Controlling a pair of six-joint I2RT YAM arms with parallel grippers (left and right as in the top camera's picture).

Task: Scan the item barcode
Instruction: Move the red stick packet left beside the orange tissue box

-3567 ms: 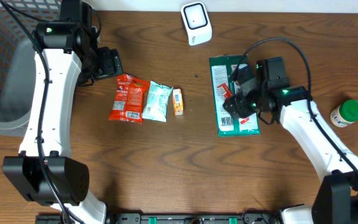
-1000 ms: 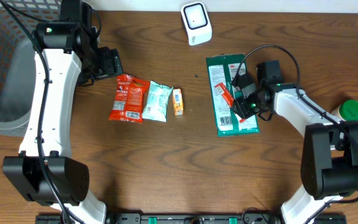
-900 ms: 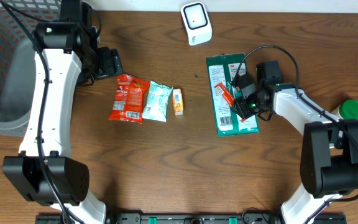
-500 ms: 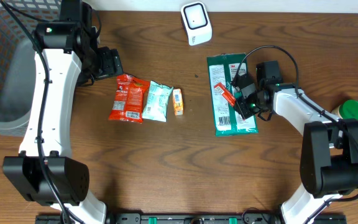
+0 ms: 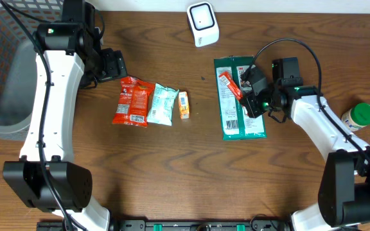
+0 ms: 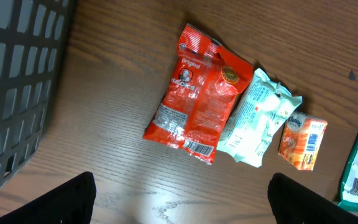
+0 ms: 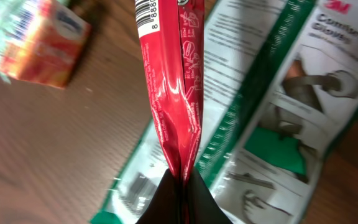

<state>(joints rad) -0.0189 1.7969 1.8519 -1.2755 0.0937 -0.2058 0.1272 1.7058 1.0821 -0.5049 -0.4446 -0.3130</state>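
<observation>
On the right half of the wooden table (image 5: 191, 179), the right gripper (image 7: 180, 186) is pressed together on one end of a slim red packet (image 5: 229, 85); the wrist view shows the glossy wrapper creased where the black fingertips pinch it, with a barcode (image 7: 156, 14) printed at its far end; the packet is lifted and hangs over the green glove package (image 5: 239, 125), which lies flat beneath it; the white scanner (image 5: 202, 24) stands near the table's far edge, apart from the packet and to its left in the overhead view; a green-capped bottle (image 5: 358, 117) sits well off to the right.

At the left, the left gripper (image 6: 180, 186) is spread wide and holds nothing, hovering beside the dark mesh basket (image 6: 17, 81); in front of it lie a red snack bag (image 6: 197, 93), a pale green pouch (image 6: 260, 127) touching the bag's edge, and a small orange box (image 6: 302, 143) just beside the pouch, all flat on the wood.
</observation>
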